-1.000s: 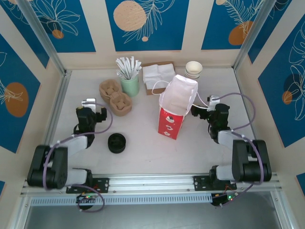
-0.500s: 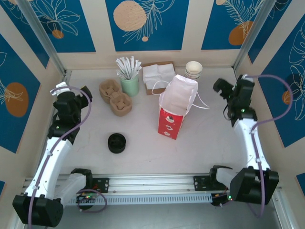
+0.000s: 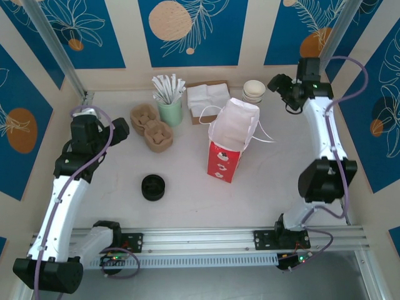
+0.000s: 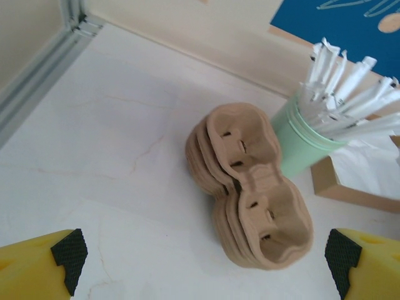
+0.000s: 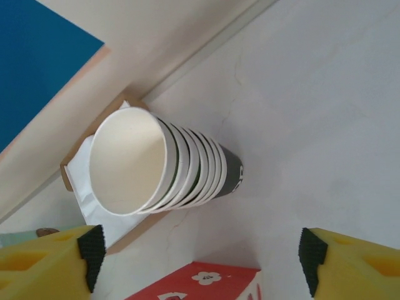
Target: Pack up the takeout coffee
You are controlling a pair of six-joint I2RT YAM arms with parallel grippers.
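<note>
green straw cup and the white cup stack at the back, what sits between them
A brown tray of white napkins sits between the green straw cup and the cup stack; the top external view shows it.

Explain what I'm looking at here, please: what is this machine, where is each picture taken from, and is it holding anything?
These are two robot arms bolted at the near edge of a table. The wide picture comes from a fixed camera above and behind them; the other two come from cameras on the wrists, so the yellow shapes are each arm's own fingers. On the table: a red-and-white bag, a stack of paper cups, stacked brown cup carriers, a green cup of wrapped straws, napkins and a low black stack of lids. The left gripper hangs by the carriers, the right gripper by the cups; both are open, holding nothing.
</note>
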